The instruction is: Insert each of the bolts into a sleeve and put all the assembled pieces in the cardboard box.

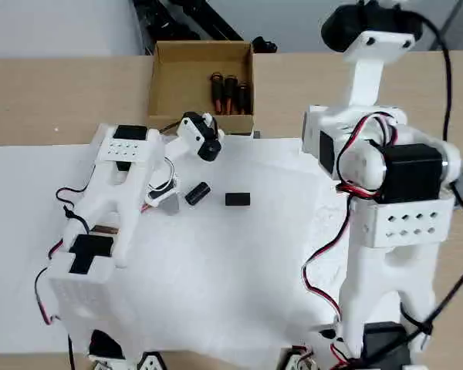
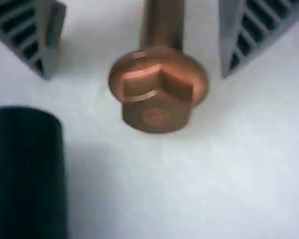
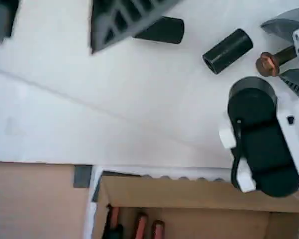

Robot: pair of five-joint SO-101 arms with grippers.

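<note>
Inspector: Left gripper (image 2: pixel 134 67) spread open, straddling 1 bolt (image 2: pixel 157 94) lying flat; 1 sleeve (image 2: pixel 25 169) just beside. Right gripper (image 3: pixel 60 20) open, empty.
Supervisor: Risk?
Inspector: Closing jaws could roll the round bolt, spoiling the pinch or knocking that sleeve away.

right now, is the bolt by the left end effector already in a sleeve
No, the bolt lies bare beside the sleeve.

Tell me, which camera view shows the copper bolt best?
The left wrist view: the bolt lies close and large, head toward the camera, between the left gripper's open fingers. The right wrist view shows it small, beside a black sleeve. In the high view the left arm hides it.
</note>
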